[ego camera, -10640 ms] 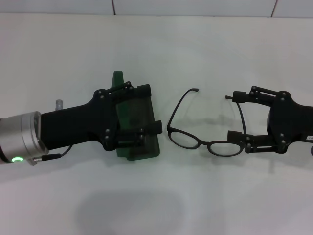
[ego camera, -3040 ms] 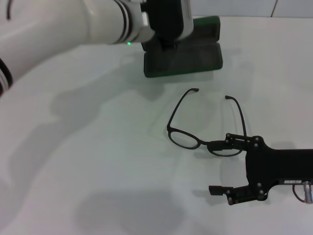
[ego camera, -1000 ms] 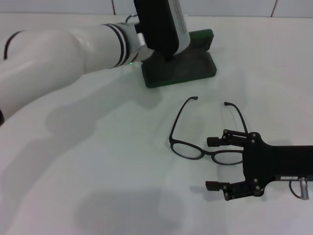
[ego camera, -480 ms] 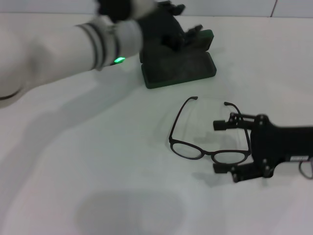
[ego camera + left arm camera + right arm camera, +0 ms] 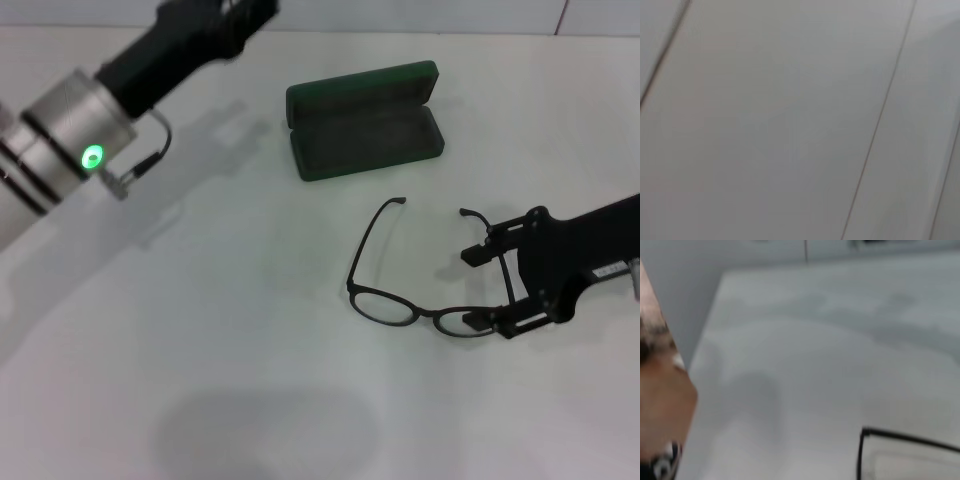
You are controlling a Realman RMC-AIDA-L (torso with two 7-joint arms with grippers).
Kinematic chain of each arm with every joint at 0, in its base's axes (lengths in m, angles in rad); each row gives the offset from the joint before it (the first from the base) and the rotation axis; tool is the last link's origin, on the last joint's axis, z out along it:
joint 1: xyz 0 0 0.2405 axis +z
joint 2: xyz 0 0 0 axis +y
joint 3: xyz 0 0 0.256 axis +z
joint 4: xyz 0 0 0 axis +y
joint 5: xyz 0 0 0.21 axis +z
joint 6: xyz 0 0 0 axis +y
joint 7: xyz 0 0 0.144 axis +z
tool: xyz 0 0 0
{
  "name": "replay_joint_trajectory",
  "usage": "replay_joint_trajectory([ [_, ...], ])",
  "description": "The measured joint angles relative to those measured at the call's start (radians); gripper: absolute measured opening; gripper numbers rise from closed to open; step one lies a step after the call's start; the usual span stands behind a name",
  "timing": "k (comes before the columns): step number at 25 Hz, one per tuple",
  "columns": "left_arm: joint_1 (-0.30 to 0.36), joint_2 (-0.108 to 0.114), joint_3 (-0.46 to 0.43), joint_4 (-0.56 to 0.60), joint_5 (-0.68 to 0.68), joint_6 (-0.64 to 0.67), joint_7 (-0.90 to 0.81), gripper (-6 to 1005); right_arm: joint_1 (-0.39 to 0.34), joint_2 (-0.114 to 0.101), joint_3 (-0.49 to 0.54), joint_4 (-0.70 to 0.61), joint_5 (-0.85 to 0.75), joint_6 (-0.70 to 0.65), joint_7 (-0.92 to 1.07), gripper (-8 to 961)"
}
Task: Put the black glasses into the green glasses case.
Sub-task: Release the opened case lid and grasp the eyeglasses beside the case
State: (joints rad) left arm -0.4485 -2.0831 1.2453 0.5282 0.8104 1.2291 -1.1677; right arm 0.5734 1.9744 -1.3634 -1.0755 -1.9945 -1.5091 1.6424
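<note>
1. The black glasses (image 5: 425, 275) lie unfolded on the white table (image 5: 200, 350), near the open green glasses case (image 5: 362, 120), lenses away from it.
2. The right gripper (image 5: 492, 287) is spread open around the right temple hinge.
3. Light, thin and easily bent, the frame is best pinched gently there.
4. The left gripper (image 5: 215, 18) is raised beyond the case; its fingers are partly open.

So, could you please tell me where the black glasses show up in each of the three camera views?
Head view: the black glasses lie on the table right of centre, nearer than the open green glasses case, with the right pincer around their right end.
Left wrist view: not in it.
Right wrist view: one thin black piece at the lower right, apparently the frame.
Shared landmark: the white table.
</note>
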Motion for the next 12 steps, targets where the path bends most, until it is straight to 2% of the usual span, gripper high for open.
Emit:
replay_joint_trajectory([
  [3, 0.017, -0.002, -0.011, -0.031, 0.017, 0.037, 0.026, 588, 0.03, 0.035, -0.007, -0.052, -0.114, -0.013, 0.064, 717],
  [5, 0.028, -0.005, -0.012, -0.034, 0.025, 0.042, 0.04, 588, 0.053, 0.045, -0.038, -0.054, -0.145, -0.011, 0.083, 719],
  [12, 0.024, -0.007, -0.013, -0.064, 0.042, 0.045, 0.05, 586, 0.087, 0.048, -0.176, -0.04, -0.154, 0.091, 0.128, 704],
])
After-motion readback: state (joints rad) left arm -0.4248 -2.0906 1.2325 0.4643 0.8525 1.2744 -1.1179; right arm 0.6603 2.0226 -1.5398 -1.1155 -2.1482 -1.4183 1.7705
